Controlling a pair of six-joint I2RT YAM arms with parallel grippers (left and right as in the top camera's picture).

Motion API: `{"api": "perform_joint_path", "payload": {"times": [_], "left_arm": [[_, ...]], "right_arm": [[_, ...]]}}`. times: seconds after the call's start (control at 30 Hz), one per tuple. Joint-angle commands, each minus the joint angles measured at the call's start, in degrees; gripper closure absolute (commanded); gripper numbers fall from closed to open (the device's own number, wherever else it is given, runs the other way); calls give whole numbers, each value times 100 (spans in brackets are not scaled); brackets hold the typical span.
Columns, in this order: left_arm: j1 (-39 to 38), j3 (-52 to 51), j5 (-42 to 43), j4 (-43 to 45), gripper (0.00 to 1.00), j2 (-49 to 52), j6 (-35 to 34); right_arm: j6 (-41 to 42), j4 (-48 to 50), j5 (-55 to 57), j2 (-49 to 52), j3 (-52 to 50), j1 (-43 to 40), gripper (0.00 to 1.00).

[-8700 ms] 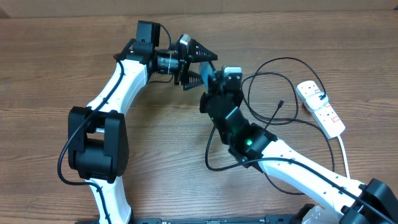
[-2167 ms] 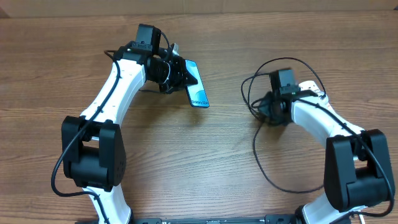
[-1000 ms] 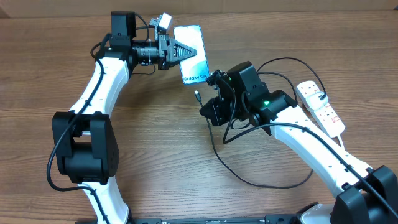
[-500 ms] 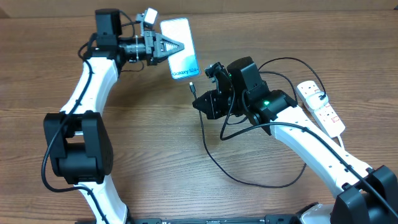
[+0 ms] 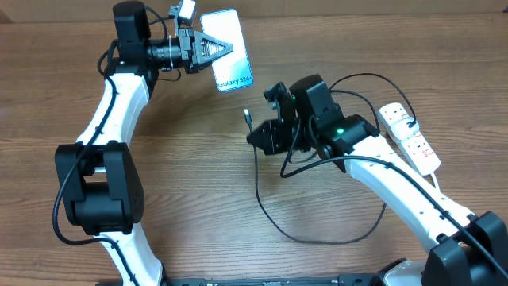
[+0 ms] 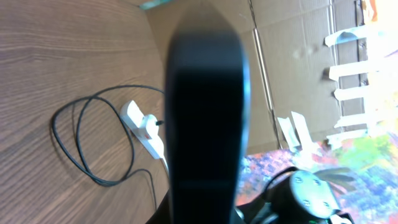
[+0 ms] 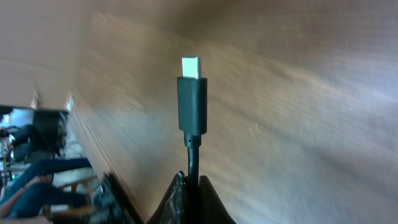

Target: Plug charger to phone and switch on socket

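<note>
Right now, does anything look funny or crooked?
Only the phone: it's up in the air at a slant, pinched by the left gripper. The charger tip, held by the right gripper, isn't plugged in.

Overhead, table (image 5: 198, 199) centre as dial. Phone (image 5: 228, 50) is at 11 o'clock, held above the table and pinched by the left gripper (image 5: 222, 48), which reaches in from the phone's 9 o'clock side. Charger (image 5: 256, 175) tip is at the phone's 5 o'clock, near but not touching, sticking out toward 12 from the right gripper (image 5: 255, 135) clamped on the cable. Cable drops toward 6, then loops back toward 3. Socket (image 5: 409, 137) is at 3 o'clock near the right edge, well apart from the phone.
</note>
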Motion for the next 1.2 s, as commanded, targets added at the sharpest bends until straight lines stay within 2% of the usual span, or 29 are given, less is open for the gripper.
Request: {"api": "perform_joint_path", "payload": {"times": [0.0, 0.17, 0.23, 0.33, 0.57, 0.63, 0.9, 1.17], "left_arm": [[-90, 63, 479, 59, 96, 223, 201], [-367, 63, 656, 70, 96, 833, 289], [-514, 63, 844, 68, 96, 1106, 282], [-570, 66, 852, 81, 96, 1165, 258], [-472, 66, 551, 1187, 96, 1165, -839], [-487, 66, 557, 1482, 96, 1165, -1180], [-498, 66, 557, 1550, 96, 1165, -1613], [-501, 66, 555, 1550, 96, 1165, -1650]], "right_arm": [[-319, -463, 365, -90, 57, -72, 96], [-299, -356, 439, -90, -186, -85, 96], [96, 254, 323, -90, -525, -85, 96], [186, 710, -125, -90, -697, -83, 96], [190, 1137, -44, -90, -708, -79, 96], [459, 1211, 361, -90, -715, -79, 96], [678, 1366, 529, -90, -715, -79, 96], [763, 1687, 527, -90, -715, -79, 96]]}}
